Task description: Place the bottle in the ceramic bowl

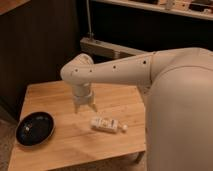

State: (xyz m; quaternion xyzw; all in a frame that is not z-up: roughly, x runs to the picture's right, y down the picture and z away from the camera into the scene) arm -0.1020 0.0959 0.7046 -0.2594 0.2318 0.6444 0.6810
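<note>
The bottle (pixel 106 124) lies on its side on the wooden table (pixel 122 102), cap to the right; its label is too faint to read. The ceramic bowl (pixel 35 128) sits well apart at the near left. The robot's white body (pixel 182 115) hides the table's right end. Dark wall panels (pixel 40 45) stand behind. The arm (pixel 117 72) reaches left, and the gripper (pixel 85 109) points down just beyond the bottle, fingers apart and empty.

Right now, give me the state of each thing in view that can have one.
claw: open, empty, over the table, just behind and left of the bottle.
bottle: capped, lying on its side on the table, not held.
ceramic bowl: upright, empty, at the table's near-left corner.
</note>
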